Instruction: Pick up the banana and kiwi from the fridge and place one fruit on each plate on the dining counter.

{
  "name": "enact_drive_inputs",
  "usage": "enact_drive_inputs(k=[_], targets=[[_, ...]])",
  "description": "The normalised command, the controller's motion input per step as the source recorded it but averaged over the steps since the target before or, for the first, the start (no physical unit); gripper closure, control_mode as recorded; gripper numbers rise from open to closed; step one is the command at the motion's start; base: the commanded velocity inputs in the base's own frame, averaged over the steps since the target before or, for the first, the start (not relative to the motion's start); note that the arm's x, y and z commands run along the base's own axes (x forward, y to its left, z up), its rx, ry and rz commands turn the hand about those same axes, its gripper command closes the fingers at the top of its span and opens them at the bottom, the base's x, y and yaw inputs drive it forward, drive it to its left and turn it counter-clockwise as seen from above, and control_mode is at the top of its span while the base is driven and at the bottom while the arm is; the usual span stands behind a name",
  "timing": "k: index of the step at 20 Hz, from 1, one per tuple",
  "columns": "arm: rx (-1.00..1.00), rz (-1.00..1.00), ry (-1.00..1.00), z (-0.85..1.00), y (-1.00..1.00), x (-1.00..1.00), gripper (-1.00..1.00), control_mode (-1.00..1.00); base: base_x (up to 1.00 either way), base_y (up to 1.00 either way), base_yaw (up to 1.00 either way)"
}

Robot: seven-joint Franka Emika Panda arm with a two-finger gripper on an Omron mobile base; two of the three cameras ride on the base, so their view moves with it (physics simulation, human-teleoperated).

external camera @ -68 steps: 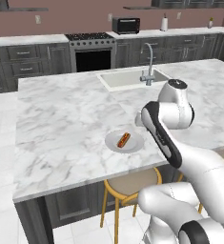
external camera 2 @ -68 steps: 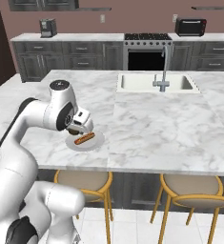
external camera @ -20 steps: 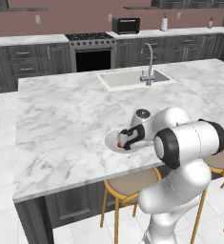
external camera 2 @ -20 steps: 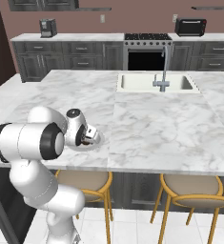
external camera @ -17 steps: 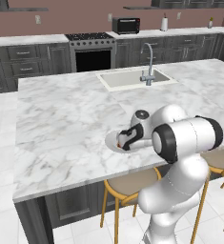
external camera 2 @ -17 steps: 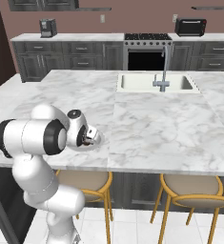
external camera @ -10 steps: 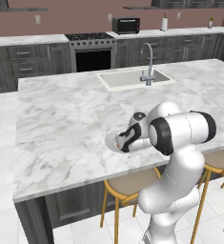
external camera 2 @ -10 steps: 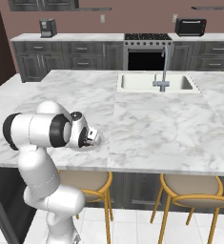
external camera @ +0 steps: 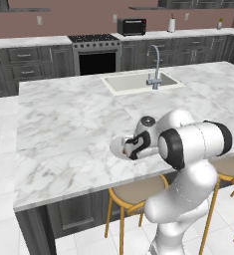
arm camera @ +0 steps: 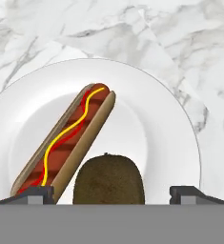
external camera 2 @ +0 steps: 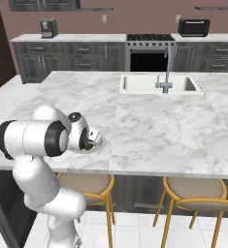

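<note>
Hand view: kiwi (arm camera: 108, 179) rests on the plate (arm camera: 151, 119), centred between the spread fingertips. Gripper (arm camera: 111, 193) is open, gripping nothing; hot dog (arm camera: 66, 143) lies at 10 o'clock.

Dull brown kiwi (arm camera: 108, 180), white plate (arm camera: 161, 124), red-brown hot dog (arm camera: 68, 140) with yellow squiggle.

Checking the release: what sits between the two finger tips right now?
The kiwi, lying on the plate beside the hot dog, in the hand view.

walls: dusty pink | cabinets (external camera: 24, 69): dark grey | stove (external camera: 94, 55): black oven | floor: pale tile | stools (external camera 2: 193, 193): beige seats
</note>
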Motion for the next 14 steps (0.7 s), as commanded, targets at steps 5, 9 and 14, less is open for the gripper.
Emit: enact_drive_inputs(k=[5,9,14], targets=[[0.0,-0.08,-0.06,0.64,0.0,-0.29,-1.0,-1.0,0.0,0.0,0.0],[0.0,-0.11,-0.02,0.69,-0.02,-0.37,-1.0,-1.0,0.0,0.0,0.0],[0.0,-0.08,0.0,0.83,-0.06,-0.38,-1.0,-1.0,0.0,0.0,0.0]])
